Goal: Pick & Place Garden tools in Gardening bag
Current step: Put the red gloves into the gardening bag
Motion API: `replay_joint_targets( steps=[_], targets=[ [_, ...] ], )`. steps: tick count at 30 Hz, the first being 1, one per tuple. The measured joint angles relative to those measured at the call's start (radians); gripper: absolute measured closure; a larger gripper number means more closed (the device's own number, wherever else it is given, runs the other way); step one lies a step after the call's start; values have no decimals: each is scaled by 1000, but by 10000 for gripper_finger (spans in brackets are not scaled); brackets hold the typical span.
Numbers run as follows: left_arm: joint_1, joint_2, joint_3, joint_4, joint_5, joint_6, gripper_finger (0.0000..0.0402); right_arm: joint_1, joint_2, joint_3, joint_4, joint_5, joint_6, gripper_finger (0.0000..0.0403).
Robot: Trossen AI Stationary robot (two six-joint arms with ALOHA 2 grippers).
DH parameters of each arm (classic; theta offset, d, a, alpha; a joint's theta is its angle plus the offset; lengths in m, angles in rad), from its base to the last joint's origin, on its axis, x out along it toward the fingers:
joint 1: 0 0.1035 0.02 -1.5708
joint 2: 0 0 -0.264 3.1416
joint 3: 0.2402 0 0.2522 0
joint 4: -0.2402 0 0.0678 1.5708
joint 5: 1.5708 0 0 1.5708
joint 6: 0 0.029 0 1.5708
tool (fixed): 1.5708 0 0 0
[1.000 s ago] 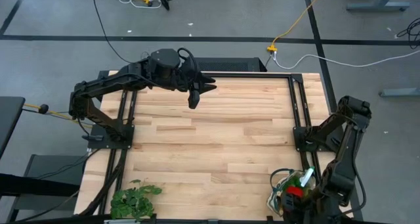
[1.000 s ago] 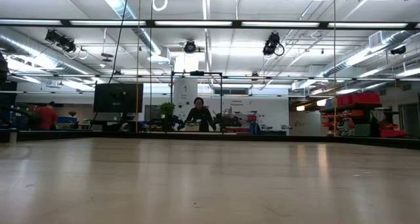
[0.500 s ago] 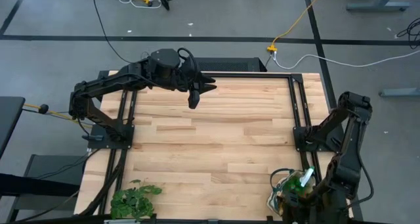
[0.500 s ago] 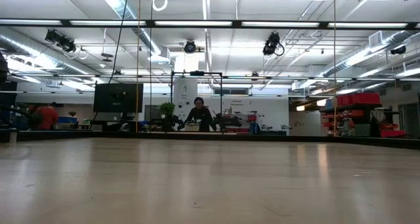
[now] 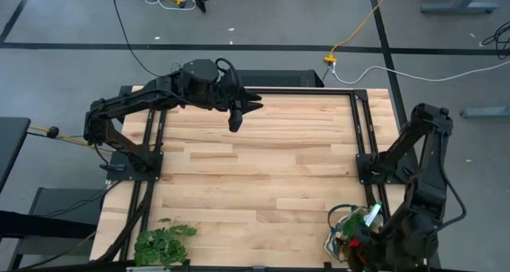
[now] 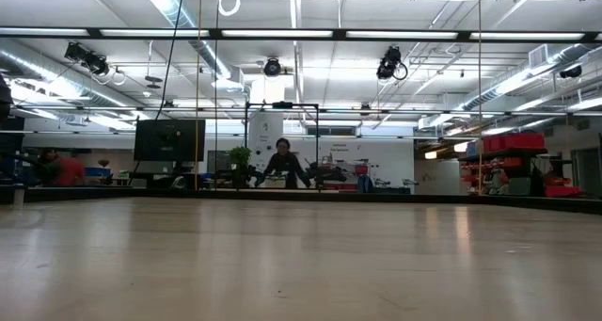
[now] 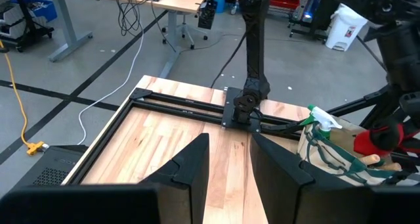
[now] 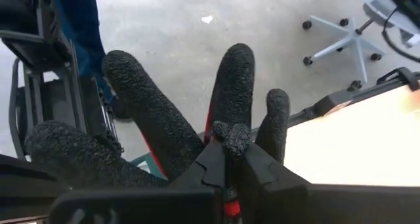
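Right wrist view shows our right claw (image 8: 226,159) pinched on the glove (image 8: 164,125) above the bag (image 5: 344,228) at the table's near right corner; floppy fingers might snag its rim.

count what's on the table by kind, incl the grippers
gardening bag: 1
green spray bottle in the bag: 1
red glove pinched by the right gripper: 1
wooden handles poking from the bag, tools unclear: 2
leafy plant bunch: 1
grippers, counting the left gripper: 2
total: 8
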Motion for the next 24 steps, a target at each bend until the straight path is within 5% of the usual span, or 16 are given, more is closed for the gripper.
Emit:
replay_joint_targets(
  steps=[24],
  targets=[
    [0,0,0,0,0,0,284,0,-200,-101,63,52,56,387]
  ],
)
